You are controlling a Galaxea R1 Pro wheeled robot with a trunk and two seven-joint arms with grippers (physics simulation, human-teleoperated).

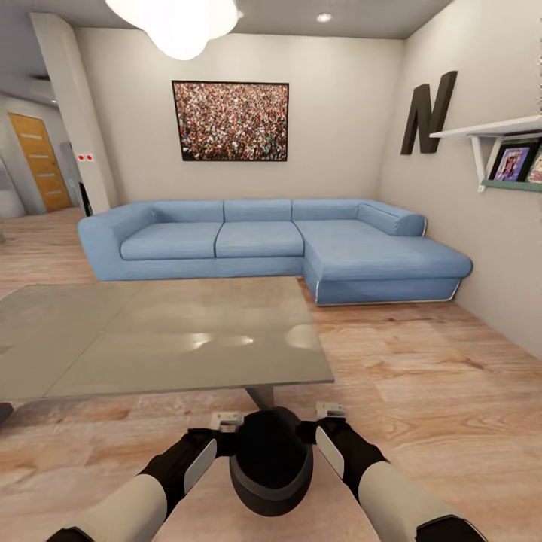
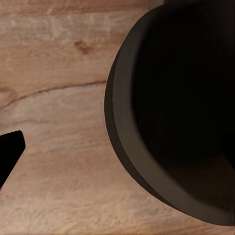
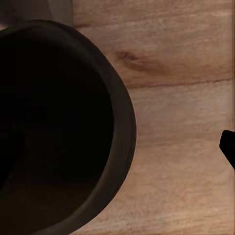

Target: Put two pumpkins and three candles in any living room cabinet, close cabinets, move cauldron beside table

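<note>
1. In the head view the cauldron (image 1: 271, 461) is held low in front of the robot, between the two arms, just on the near side of the coffee table (image 1: 150, 339) and close to its near right corner.
2. That view also takes in the room: a blue corner sofa (image 1: 271, 241) behind the table, a framed crowd picture (image 1: 230, 120) on the far wall, a dark letter N (image 1: 427, 113) and a white shelf (image 1: 497, 135) with small framed pictures on the right wall, and an orange door (image 1: 39, 162) far left.
3. The left wrist view brings the cauldron's rim (image 2: 122, 142) and dark mouth up close over the wooden floor (image 2: 54, 88), with one black fingertip (image 2: 10, 154) at the picture's edge, outside the pot.
4. The right wrist view gives the matching side of the rim (image 3: 125, 127), with a black fingertip (image 3: 229, 147) clear of the pot over the boards.
5. Both forearms reach forward and bend inward; the left gripper (image 1: 226, 430) meets the cauldron on its left flank and the right gripper (image 1: 320, 425) on its right flank.
6. Each gripper's jaws look spread, one finger outside the rim; whether an inner finger pinches the wall cannot be told.
7. Open floor lies to the right of the table, up to the sofa's chaise and the right wall; the table's edge stands just ahead of the grippers.
</note>
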